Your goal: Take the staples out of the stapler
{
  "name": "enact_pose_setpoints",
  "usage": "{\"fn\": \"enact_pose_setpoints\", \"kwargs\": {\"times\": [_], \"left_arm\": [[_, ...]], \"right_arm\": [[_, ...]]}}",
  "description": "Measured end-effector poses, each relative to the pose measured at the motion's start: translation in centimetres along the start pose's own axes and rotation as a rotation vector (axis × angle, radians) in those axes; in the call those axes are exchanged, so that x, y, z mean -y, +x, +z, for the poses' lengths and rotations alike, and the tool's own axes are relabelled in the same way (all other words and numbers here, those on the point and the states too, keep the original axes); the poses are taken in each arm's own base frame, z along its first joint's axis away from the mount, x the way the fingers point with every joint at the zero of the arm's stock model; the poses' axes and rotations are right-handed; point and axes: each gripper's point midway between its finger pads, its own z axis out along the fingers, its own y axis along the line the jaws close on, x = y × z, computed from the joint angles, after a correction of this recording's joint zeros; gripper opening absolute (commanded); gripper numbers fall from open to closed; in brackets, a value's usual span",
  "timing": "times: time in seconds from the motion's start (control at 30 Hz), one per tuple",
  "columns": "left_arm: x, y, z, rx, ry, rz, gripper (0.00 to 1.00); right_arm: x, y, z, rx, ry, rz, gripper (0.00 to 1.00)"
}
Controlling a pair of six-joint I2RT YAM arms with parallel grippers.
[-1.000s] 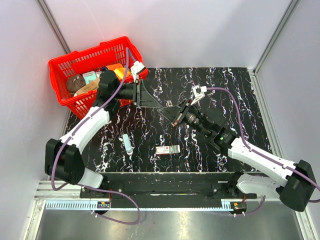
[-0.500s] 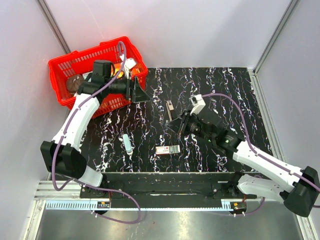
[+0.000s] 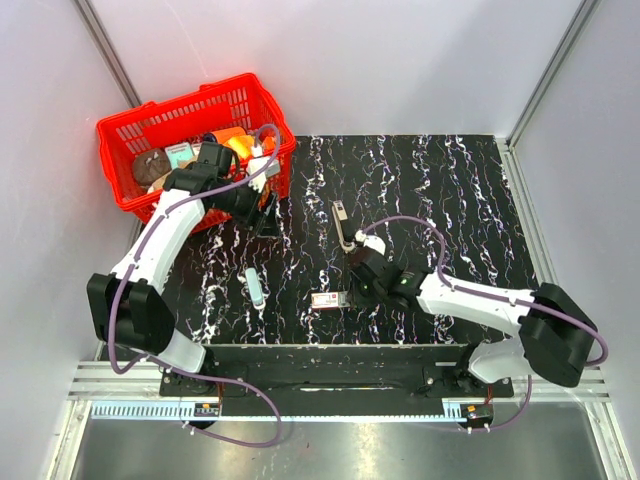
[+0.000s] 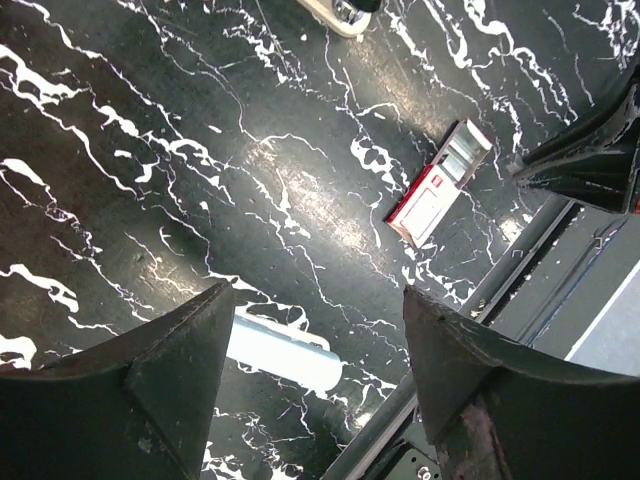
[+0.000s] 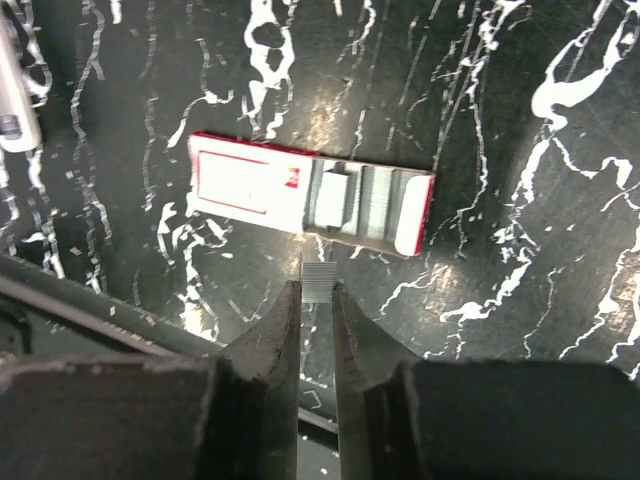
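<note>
Since half a second back your right arm swung down and nearer, away from the small slim dark grey stapler with silvery metal parts (image 3: 343, 224). Your left arm tucked in beside the red plastic basket (image 3: 170, 108).

- **Right gripper** (image 5: 317, 292): it was clenched on a short silvery strip of staples (image 5: 318, 272). The tip sat just at the near edge of the small flat red-and-white box (image 5: 250, 185), by its grey open end.
- **Stapler:** it lay loose on the black white-veined table (image 3: 450, 180), just to the far side of that gripper, long axis running near-to-far. Your right arm was clearly the nearer one.
- **Left gripper** (image 4: 318, 300): it was spread wide, nothing in it, well apart to the left.
- **Look of the stapler:** thin, with pale metal showing along its length. It was too small to tell if it was hinged open.

Likely next you would drop the strip into the box.
</note>
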Motion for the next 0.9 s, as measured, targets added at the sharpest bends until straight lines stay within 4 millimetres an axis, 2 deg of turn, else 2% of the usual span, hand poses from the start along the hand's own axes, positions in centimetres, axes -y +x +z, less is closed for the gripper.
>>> {"fn": "enact_pose_setpoints", "kwargs": {"times": [0.13, 0.27, 0.57, 0.9], "left_arm": [[-0.1, 1.3, 0.3, -0.041, -0.004, -0.004, 0.72], [0.3, 1.8, 0.4, -0.057, -0.007, 0.008, 0.72], [2.5, 2.6, 1.2, -0.095, -0.004, 0.080, 0.71], [2.5, 2.7, 1.3, -0.102, -0.018, 0.084, 0.71]], "right_arm": [[1.3, 0.4, 1.1, -0.003, 0.072, -0.012, 0.07], [2.1, 0.4, 1.9, -0.006, 0.128, -0.022, 0.09], [2.0, -0.2, 2.9, -0.012, 0.165, -0.054, 0.09], [2.6, 0.2, 3.5, -0.046, 0.208, -0.081, 0.10]]}}
